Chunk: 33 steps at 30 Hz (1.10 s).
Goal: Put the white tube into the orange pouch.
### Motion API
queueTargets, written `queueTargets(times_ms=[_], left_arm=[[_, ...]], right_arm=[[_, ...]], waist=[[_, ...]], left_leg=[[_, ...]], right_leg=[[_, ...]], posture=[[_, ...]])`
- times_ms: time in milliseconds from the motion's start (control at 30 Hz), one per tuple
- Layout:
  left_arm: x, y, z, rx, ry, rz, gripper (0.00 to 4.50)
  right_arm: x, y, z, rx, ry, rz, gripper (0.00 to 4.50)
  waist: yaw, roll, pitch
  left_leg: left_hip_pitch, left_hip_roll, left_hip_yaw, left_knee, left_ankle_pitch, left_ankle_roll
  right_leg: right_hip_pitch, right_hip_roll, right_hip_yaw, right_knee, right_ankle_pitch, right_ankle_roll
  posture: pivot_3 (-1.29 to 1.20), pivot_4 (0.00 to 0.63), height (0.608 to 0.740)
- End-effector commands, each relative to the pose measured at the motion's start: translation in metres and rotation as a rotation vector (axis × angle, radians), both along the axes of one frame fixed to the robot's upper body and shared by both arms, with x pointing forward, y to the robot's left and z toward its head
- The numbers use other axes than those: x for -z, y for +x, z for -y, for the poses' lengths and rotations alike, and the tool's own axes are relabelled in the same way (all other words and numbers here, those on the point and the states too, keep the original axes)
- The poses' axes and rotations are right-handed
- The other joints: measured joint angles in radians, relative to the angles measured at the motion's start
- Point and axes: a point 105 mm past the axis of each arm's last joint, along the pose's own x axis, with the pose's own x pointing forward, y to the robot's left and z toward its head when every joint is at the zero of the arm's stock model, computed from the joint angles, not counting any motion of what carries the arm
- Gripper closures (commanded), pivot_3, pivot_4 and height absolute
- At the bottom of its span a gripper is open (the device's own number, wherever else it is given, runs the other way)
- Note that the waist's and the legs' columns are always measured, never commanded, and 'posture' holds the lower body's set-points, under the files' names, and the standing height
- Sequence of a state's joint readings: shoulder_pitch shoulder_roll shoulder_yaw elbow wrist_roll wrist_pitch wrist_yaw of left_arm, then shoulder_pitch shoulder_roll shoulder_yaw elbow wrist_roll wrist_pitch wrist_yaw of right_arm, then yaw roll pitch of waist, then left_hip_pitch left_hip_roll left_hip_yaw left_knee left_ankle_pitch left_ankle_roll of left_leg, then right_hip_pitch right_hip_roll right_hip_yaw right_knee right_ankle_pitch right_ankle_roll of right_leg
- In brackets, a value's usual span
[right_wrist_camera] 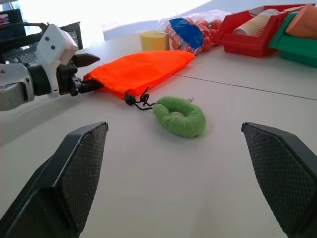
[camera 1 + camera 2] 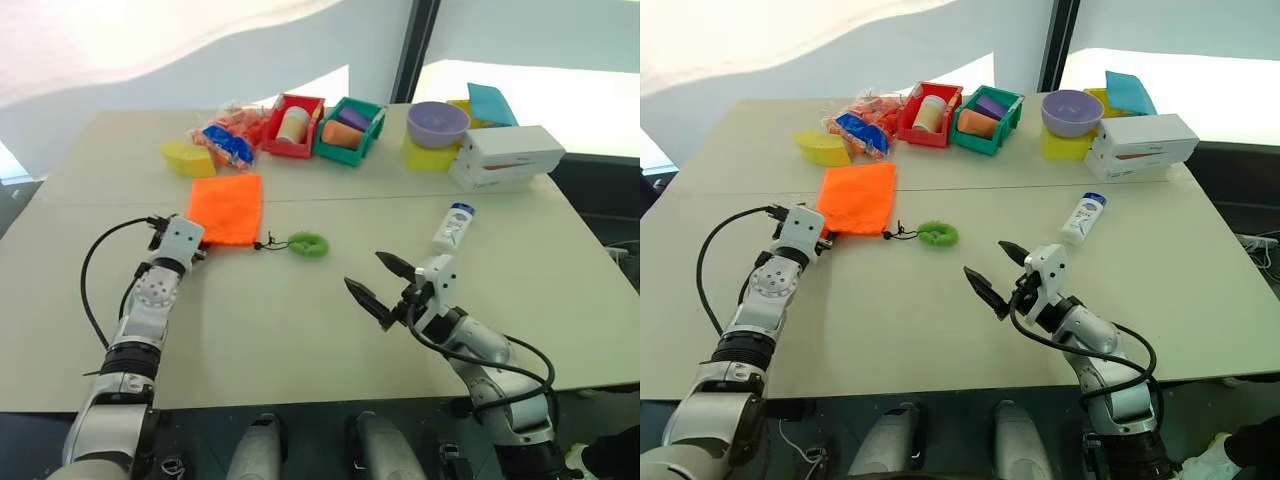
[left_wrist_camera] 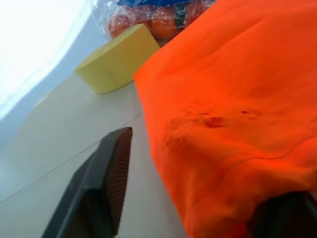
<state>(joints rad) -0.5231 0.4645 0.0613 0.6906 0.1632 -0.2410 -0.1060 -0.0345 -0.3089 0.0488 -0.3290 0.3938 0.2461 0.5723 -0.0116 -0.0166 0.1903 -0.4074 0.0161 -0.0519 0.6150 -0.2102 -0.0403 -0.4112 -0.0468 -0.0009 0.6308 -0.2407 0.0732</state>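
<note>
The left pincer (image 1: 86,74) straddled a corner of the flat bright orange fabric pouch (image 2: 227,208), fingers half-closed, while the right pincer (image 2: 380,283) gaped wide, holding nothing.

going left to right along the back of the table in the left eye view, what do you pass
yellow sponge → crinkly orange-and-blue snack bag → red bin → green bin → purple bowl → white box
</note>
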Motion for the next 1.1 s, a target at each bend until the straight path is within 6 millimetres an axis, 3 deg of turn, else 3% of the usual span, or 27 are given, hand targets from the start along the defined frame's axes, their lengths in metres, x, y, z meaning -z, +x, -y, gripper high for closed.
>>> queueTargets(times_ms=[33,100,233,467,533,700,933,1033,1100], left_arm=[[-0.014,0.000,0.000,0.019,0.002,0.055,3.45],[-0.015,-0.001,-0.001,0.024,0.004,0.061,4.48],[-0.018,-0.008,0.000,0.055,0.002,0.069,4.48],[-0.027,-0.042,0.013,0.190,-0.033,0.049,4.48],[-0.028,-0.055,0.020,0.229,-0.054,0.020,4.48],[-0.021,-0.096,0.063,0.415,-0.108,-0.125,4.48],[-0.028,-0.128,0.124,0.562,-0.190,-0.203,4.48],[-0.026,-0.129,0.128,0.534,-0.206,-0.215,4.48],[-0.018,-0.127,0.115,0.459,-0.211,-0.231,4.48]], right_arm=[[-0.011,-0.002,0.003,0.016,0.010,0.051,0.00],[-0.010,-0.002,0.003,0.017,0.010,0.050,0.00],[-0.010,-0.002,0.003,0.019,0.009,0.050,0.00],[-0.015,0.006,0.016,0.067,-0.018,0.073,0.00],[-0.016,0.011,0.025,0.099,-0.030,0.081,0.00],[-0.023,0.036,0.065,0.278,-0.048,0.095,0.00],[-0.028,0.061,0.106,0.500,-0.094,0.109,0.00],[-0.026,0.067,0.116,0.585,-0.135,0.102,0.00],[-0.018,0.071,0.123,0.645,-0.170,0.052,0.00]], waist=[[0.001,0.000,0.000],[0.003,0.000,0.000],[0.001,0.000,0.000],[-0.003,0.000,0.000],[-0.001,0.000,0.000],[-0.001,0.000,0.000],[0.000,0.000,0.000],[-0.002,0.001,0.000],[-0.004,0.001,0.000]], left_leg=[[0.000,0.000,0.000,0.000,0.000,0.000],[0.000,0.000,0.000,0.000,0.000,0.000],[0.000,0.000,0.000,0.000,0.000,0.000],[0.001,0.001,0.000,0.000,0.000,0.000],[0.001,0.001,0.000,0.000,0.000,0.000],[0.001,0.001,0.001,0.000,0.000,0.000],[0.001,0.000,0.003,0.001,0.000,0.000],[0.001,0.000,0.003,0.001,0.000,0.000],[0.001,0.001,0.003,0.001,0.000,0.000]], right_leg=[[0.000,0.000,0.000,0.000,0.000,0.000],[0.001,0.000,0.000,0.000,0.000,0.000],[0.001,-0.001,0.000,0.000,0.000,0.000],[0.000,0.000,0.000,0.000,0.000,-0.001],[0.000,-0.001,0.000,0.000,-0.001,-0.002],[0.001,-0.002,0.002,0.000,-0.002,-0.005],[0.001,-0.002,0.003,-0.001,-0.003,-0.005],[0.001,-0.001,0.003,0.000,-0.002,-0.005],[0.001,0.000,0.004,0.000,-0.002,-0.005]], posture=[[0.00,0.150,0.740],[0.00,0.150,0.740],[0.00,0.150,0.740],[0.00,0.150,0.740],[0.00,0.150,0.740],[0.00,0.150,0.740],[0.00,0.150,0.740],[0.00,0.150,0.740],[0.00,0.150,0.740]])
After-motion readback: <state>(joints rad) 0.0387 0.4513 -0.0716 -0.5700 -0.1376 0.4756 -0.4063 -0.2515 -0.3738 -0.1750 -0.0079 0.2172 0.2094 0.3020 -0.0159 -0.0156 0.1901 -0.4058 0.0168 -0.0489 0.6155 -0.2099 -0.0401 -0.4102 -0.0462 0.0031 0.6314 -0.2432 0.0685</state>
